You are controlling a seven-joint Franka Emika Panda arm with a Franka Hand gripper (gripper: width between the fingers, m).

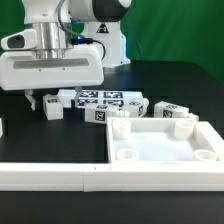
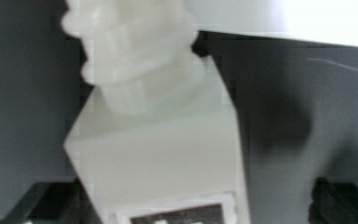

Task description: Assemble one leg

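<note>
a green backdrop stands behind the black tabletop, evenly lit.

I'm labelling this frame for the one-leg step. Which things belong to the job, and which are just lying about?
In the job:
- leg at the tool
- panel with corner holes, probably where the leg goes

Lying about:
- other legs in a row behind the panel
- white rail along the front
</note>
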